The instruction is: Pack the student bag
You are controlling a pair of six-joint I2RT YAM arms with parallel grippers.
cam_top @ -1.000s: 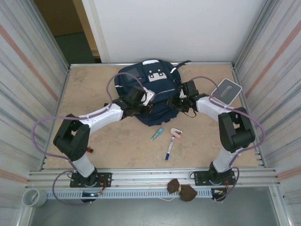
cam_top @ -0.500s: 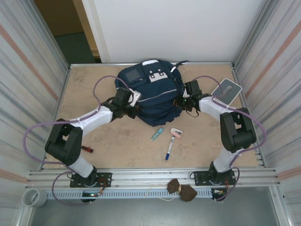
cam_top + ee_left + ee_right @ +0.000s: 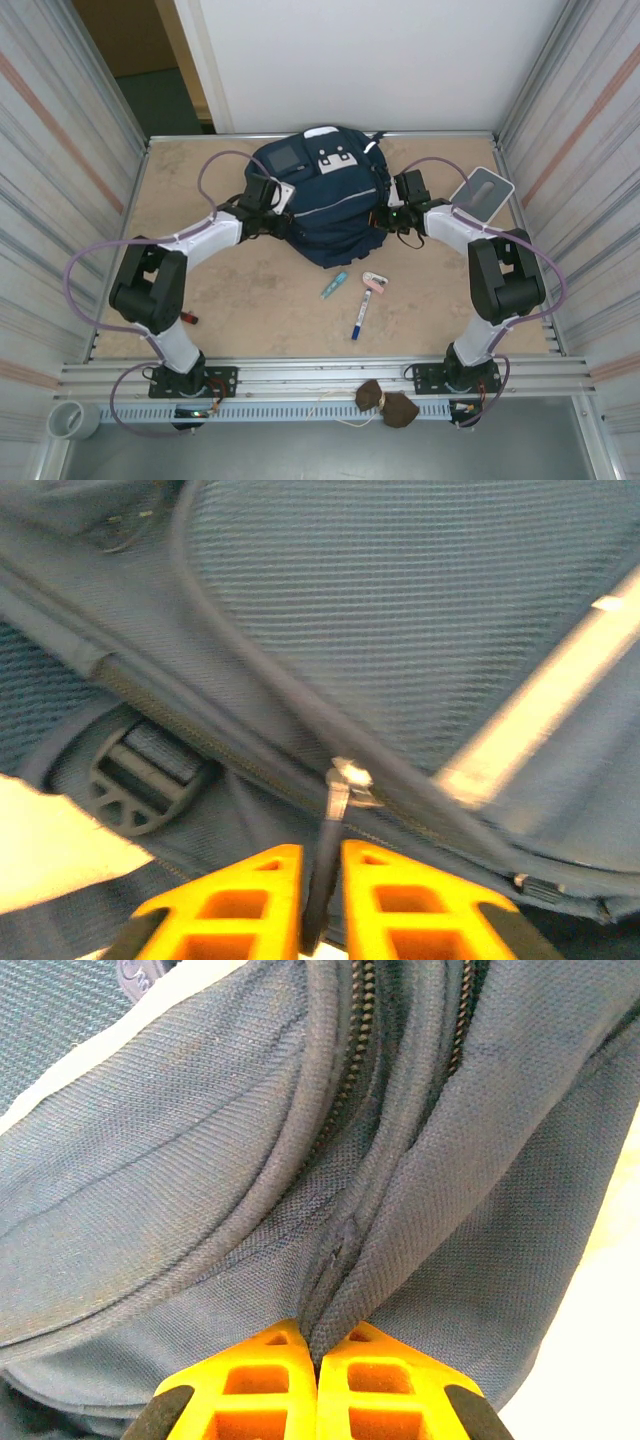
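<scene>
The student bag, navy blue with a pale stripe, lies at the back middle of the table. My left gripper is at the bag's left side. In the left wrist view its orange fingers stand a narrow gap apart around the dark zipper pull, which hangs between them from the metal slider. My right gripper is at the bag's right side. In the right wrist view it is shut on a fold of the bag's fabric just below two zipper lines.
A blue-and-white pen, a small teal item and a pink-and-white item lie in front of the bag. A grey-and-white flat case sits at the right wall. A black strap buckle lies left of the zipper pull.
My left gripper slid from the bag's middle to its left side, and its jaws parted slightly. My right gripper closed on the fabric fold and stayed at the right side.
</scene>
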